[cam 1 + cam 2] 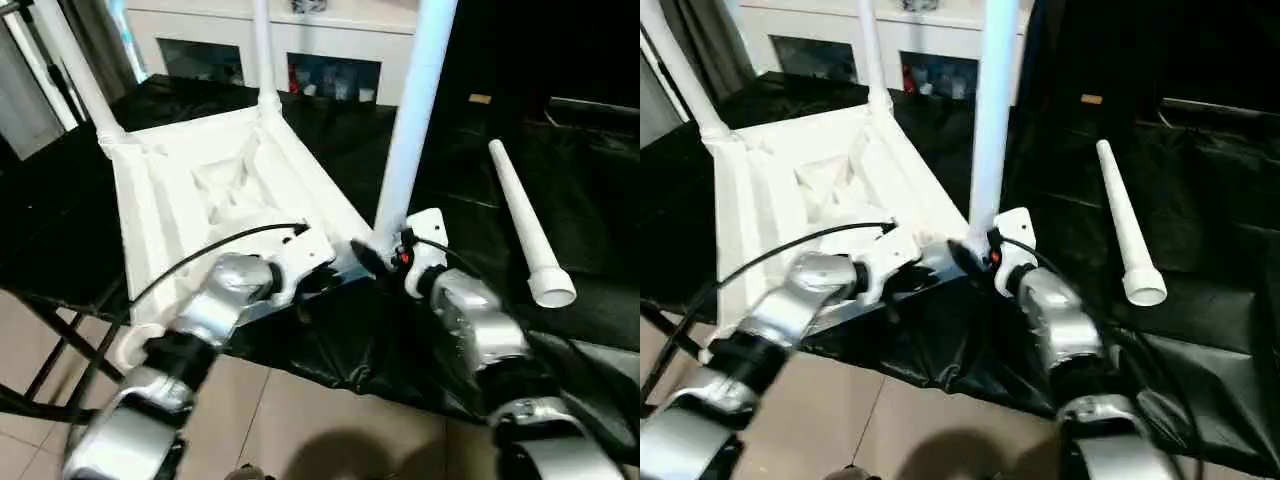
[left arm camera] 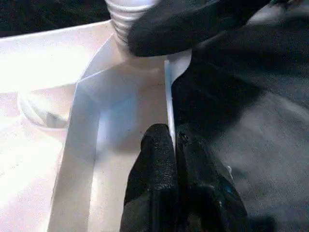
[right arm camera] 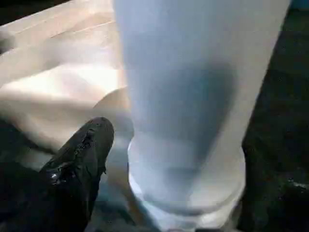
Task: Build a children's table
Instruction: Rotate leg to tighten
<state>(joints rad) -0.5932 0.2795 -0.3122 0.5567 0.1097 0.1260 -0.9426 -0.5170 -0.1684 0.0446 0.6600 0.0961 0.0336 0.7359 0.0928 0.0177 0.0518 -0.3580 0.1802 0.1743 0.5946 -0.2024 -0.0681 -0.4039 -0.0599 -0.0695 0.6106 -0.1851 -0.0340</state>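
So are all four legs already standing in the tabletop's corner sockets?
No. One leg lies loose on the black cloth on the robot's right, apart from the upturned tabletop, where three stand.

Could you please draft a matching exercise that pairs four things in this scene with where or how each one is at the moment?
Things:
1. Loose leg
2. Left gripper
3. Leg by the right gripper
4. Tabletop

States:
A. Upside down, ribbed underside showing
B. Lying flat on the black cloth
C. Shut on the tabletop's rim
D. Upright in a near corner socket

Pairs: 1-B, 2-C, 3-D, 4-A
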